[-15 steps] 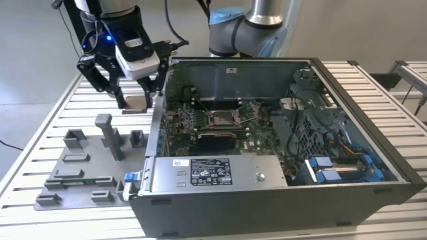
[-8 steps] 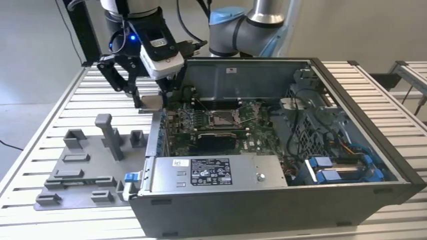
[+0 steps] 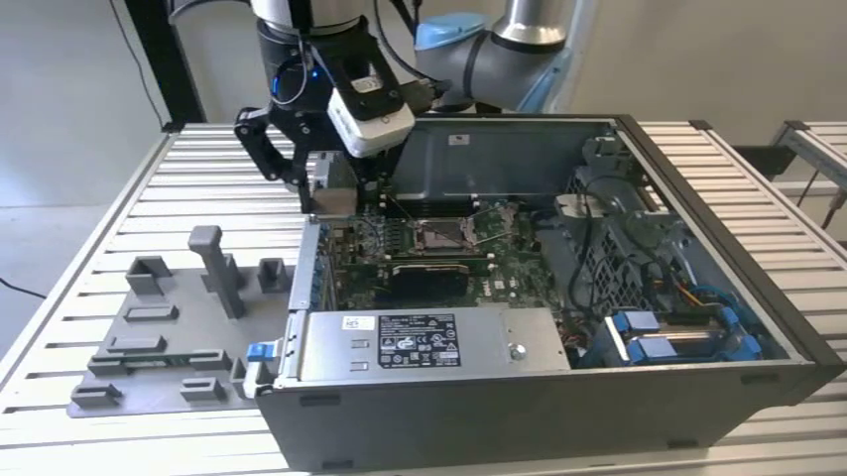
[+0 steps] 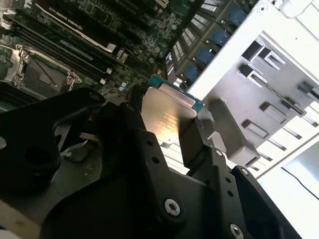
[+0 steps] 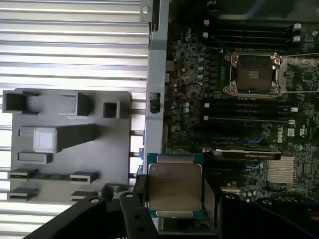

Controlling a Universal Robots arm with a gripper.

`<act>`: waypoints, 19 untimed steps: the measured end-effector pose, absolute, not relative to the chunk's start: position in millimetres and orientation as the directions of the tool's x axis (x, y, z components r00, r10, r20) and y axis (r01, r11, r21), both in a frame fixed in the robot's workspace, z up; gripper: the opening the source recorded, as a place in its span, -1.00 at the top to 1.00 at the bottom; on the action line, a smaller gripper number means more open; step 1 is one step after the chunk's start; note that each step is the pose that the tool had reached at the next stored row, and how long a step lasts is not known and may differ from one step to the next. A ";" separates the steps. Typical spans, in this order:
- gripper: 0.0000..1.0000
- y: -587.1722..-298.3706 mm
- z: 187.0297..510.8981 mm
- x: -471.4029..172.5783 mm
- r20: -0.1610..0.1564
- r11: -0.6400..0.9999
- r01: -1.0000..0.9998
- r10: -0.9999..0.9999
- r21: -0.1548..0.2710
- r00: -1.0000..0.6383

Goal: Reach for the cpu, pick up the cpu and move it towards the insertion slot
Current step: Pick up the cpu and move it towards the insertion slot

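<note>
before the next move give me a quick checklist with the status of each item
1. cpu held in the gripper: ok, fingers on two sides.
2. cpu lifted off the grey fixture: ok.
3. cpu over the insertion slot: not ok, it hangs near the case wall, apart from the slot.
4. Slot centre free: ok, dark and bare in the first wrist view.
5. cpu sits level in the grip: cannot tell.

Legible print — "DELL" on the motherboard
</note>
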State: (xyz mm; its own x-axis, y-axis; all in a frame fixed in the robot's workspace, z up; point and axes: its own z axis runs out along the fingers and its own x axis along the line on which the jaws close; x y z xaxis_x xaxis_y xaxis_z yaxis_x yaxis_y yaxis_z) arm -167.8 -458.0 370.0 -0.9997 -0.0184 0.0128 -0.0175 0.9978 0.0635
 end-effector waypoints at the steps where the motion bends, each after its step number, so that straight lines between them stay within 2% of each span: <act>1: 1.00 -458.0 370.0 -163.8 0.013 0.998 -0.018 -0.018 0.063 -1.000; 19: 1.00 -458.0 369.9 -97.6 0.013 0.998 -0.018 -0.018 0.064 -1.000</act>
State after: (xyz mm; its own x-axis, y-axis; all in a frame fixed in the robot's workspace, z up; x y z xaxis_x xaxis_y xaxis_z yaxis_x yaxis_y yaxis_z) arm -97.6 -458.0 369.9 -0.9997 -0.0185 0.0133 -0.0176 0.9978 0.0636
